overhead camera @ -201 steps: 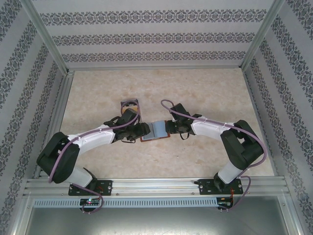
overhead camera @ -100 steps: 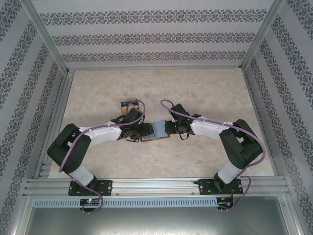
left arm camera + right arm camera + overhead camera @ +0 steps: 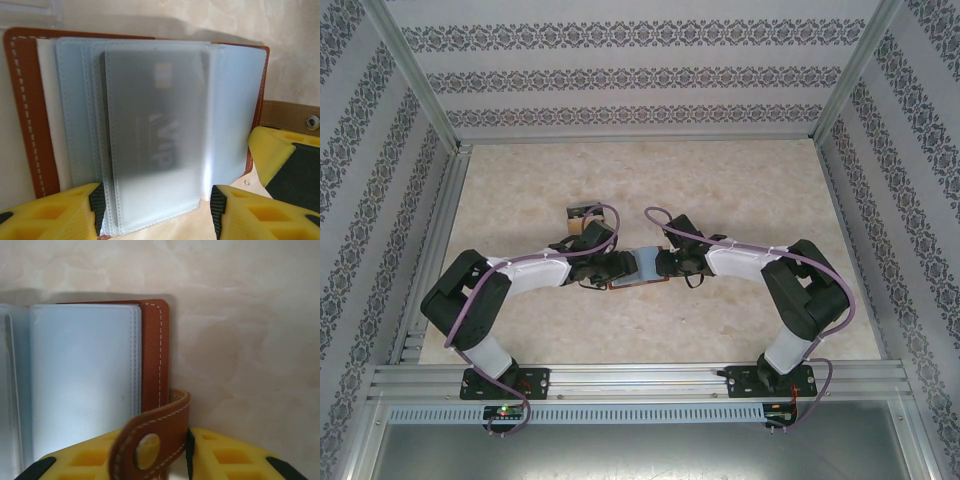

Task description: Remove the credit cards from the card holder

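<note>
A reddish-brown leather card holder (image 3: 642,270) with white stitching lies spread open. It sits about midway between the left and right edges of the beige marbled table surface (image 3: 750,190), somewhat nearer the near edge than the far one. Its frosted, pale blue plastic sleeves (image 3: 80,110) fan out flat over the inside. A dark rectangular credit card (image 3: 157,130) shows through the topmost sleeve, tucked inside it.

The left gripper (image 3: 156,207) has its yellow fingers (image 3: 50,215) apart, one on each side of the sleeve stack's end. The black pads sit just beside the sleeve edges, and I cannot tell whether they press. The right gripper (image 3: 152,452) has its fingers apart at the holder's brown snap tab (image 3: 167,412), which curls up from the cover's right side.

Toward the far edge from the left gripper sits a small tan object (image 3: 580,215), too small to make out.
</note>
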